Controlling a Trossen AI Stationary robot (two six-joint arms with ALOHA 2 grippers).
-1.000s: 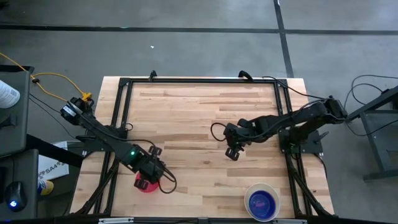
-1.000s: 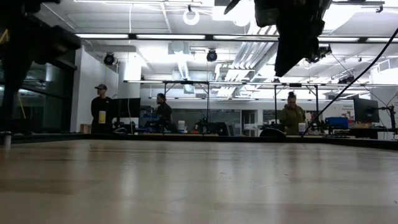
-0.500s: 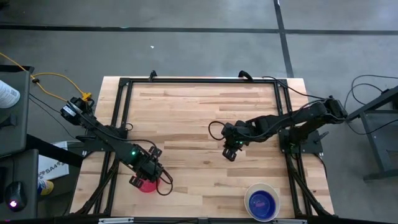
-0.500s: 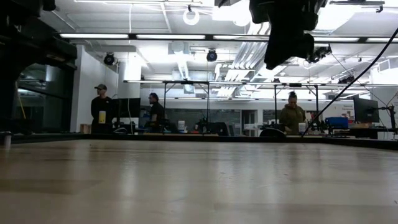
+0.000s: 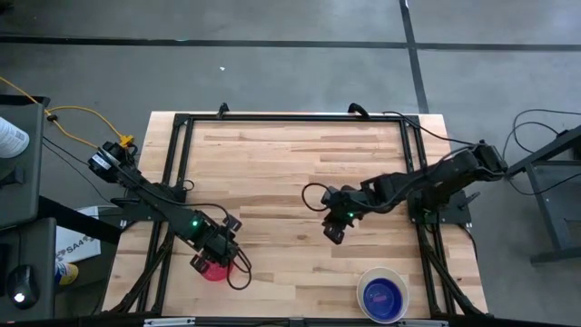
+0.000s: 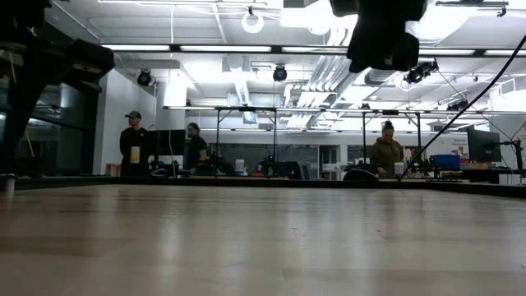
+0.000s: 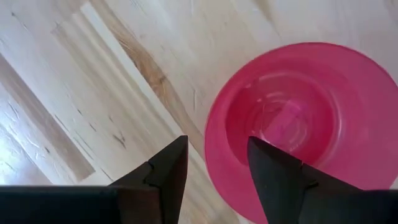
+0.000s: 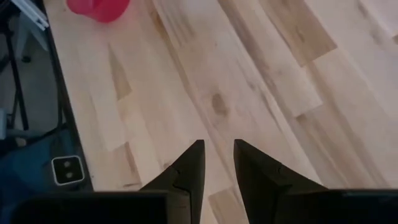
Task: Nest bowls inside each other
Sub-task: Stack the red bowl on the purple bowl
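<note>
A pinkish-red bowl [image 5: 215,272] stands upright on its base near the table's near left corner; it fills much of the left wrist view [image 7: 298,124] and shows far off in the right wrist view [image 8: 99,7]. My left gripper [image 7: 217,149] hangs open above the bowl's rim, pointing steeply down; I cannot tell whether a finger touches the rim. A blue bowl [image 5: 383,295] sits inside the larger white bowl [image 5: 367,280] at the near right. My right gripper [image 5: 334,232] hovers over bare wood mid-table, its fingers [image 8: 193,155] a narrow gap apart with nothing between them.
A black frame rail [image 5: 172,173] runs around the tabletop and cables trail from both arms. Bare wood [image 5: 272,163] spreads across the middle and far part of the table. People [image 6: 131,144] stand in the room beyond.
My left gripper has rolled about its own pointing line while staying above the pinkish-red bowl. My right gripper has drifted a little toward the table's near edge and left, tipping and turning somewhat. Neither gripper's gap has changed. The bowls have kept still.
</note>
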